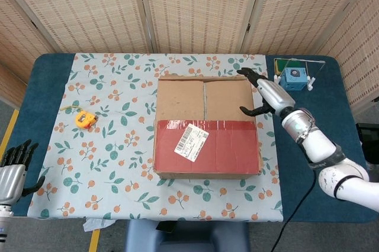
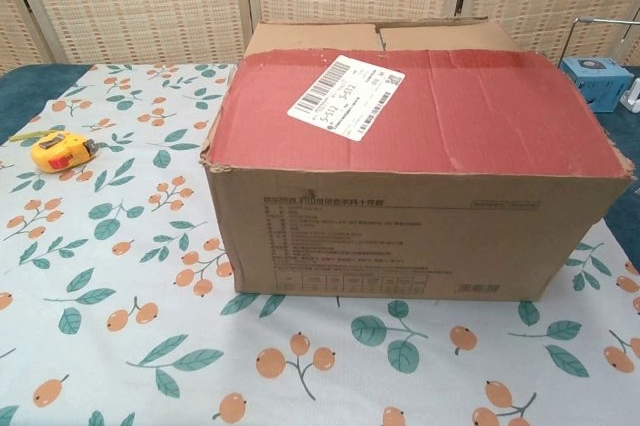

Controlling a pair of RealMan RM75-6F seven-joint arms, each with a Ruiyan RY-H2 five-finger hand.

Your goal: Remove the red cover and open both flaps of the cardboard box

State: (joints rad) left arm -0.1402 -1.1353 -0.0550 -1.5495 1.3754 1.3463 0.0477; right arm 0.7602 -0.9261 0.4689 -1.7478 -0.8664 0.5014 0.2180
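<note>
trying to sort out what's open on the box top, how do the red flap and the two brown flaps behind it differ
The red flap is one wide panel carrying a white shipping label; the two brown flaps are bare cardboard, meeting at a centre seam. The red flap covers the near half of the box, the brown flaps the far half. All lie flat and closed.

Red cover point(image 2: 470, 111) lies atop cardboard box point(image 2: 400, 236).

Head view looks steeply down on the cardboard box point(image 1: 206, 126); chest view faces its front close, low. Both share it.
</note>
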